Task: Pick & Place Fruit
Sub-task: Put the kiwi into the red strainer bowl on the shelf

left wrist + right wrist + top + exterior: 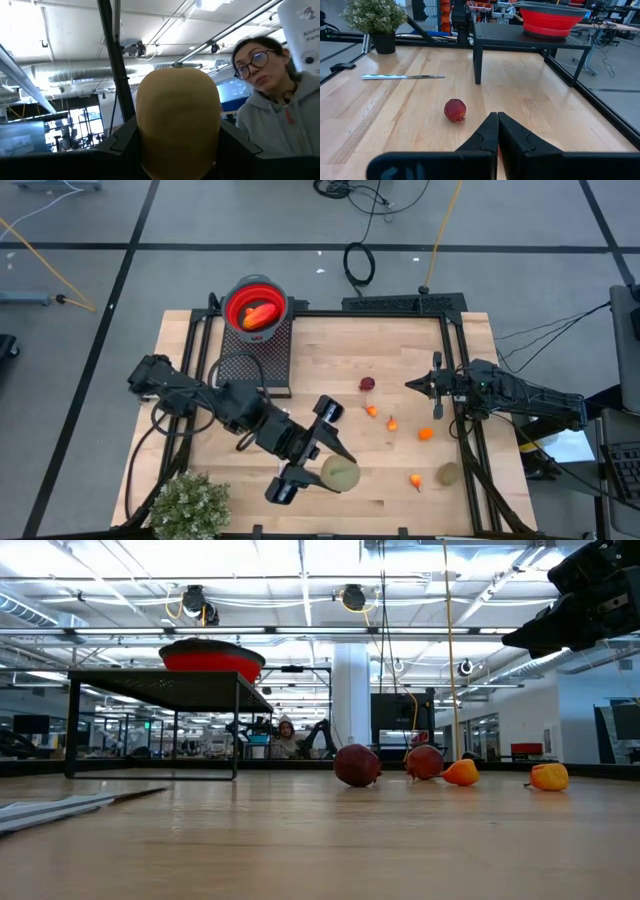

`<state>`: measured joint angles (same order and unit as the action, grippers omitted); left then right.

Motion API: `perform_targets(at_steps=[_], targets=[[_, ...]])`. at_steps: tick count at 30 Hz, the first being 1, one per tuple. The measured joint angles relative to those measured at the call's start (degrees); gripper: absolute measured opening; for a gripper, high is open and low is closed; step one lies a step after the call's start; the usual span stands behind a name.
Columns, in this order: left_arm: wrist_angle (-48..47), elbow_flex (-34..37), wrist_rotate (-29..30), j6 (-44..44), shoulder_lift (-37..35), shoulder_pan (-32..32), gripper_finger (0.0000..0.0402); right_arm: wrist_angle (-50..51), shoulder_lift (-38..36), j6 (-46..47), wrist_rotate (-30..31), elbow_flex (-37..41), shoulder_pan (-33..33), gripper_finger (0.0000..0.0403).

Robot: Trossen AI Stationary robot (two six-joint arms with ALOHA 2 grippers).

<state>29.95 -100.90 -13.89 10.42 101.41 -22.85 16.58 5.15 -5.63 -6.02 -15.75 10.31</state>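
Note:
My left gripper (pixel 328 468) is near the table's near edge, shut on a brown-green kiwi-like oval (pixel 342 473), which fills the left wrist view (pixel 177 115). My right gripper (pixel 410 384) hovers shut on the right, high above the table (pixel 530 635). One dark red ball (pixel 367 384) rests on the table just ahead of its fingertips (pixel 455 110). The low view shows two dark red balls (pixel 357 764) (pixel 424 761). A second kiwi-like oval (pixel 449 474) and several orange bits (pixel 426 434) lie on the table. The red-orange fruit (pixel 256 316) lies in the red bowl (pixel 240 292). My left gripper pinches the kiwi-like oval between its two fingers (pixel 120 145), one on each long side (pixel 150 125). The fingers slant upward, with only ceiling and a person behind the fruit. The oval stands upright in the hold, its upper end (pixel 177 75) above the fingertips.
The bowl sits on a black mesh stand (pixel 250 365) at the far edge. A bushy plant (pixel 190 505) stands at the near left corner. A slim knife (pixel 402 76) lies on the table. A person (pixel 272 110) is beyond the table. Black rails (pixel 465 430) frame the board.

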Motion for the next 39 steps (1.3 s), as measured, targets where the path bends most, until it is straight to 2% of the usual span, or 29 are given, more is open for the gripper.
perform_targets(at_steps=[6,12,27,35,39], targets=[[-0.05,0.00,1.13,-0.78,0.02,0.00,0.0184,0.02,0.00,0.00,0.02,0.00,-0.01,0.0000],[0.54,0.00,7.52,-5.68,0.02,0.00,0.0184,0.02,0.00,0.00,0.01,0.00,-0.01,0.0000],[11.13,0.00,37.99,-18.02,0.09,0.02,0.0184,0.02,0.00,-0.01,0.02,0.00,-0.01,0.0000],[14.22,0.00,50.30,-26.13,0.09,0.22,0.0184,0.02,0.00,0.00,0.01,0.01,-0.02,0.0000],[14.12,0.00,53.02,-29.42,0.09,0.22,0.0184,0.02,0.00,0.00,0.02,0.00,-0.02,0.0000]])
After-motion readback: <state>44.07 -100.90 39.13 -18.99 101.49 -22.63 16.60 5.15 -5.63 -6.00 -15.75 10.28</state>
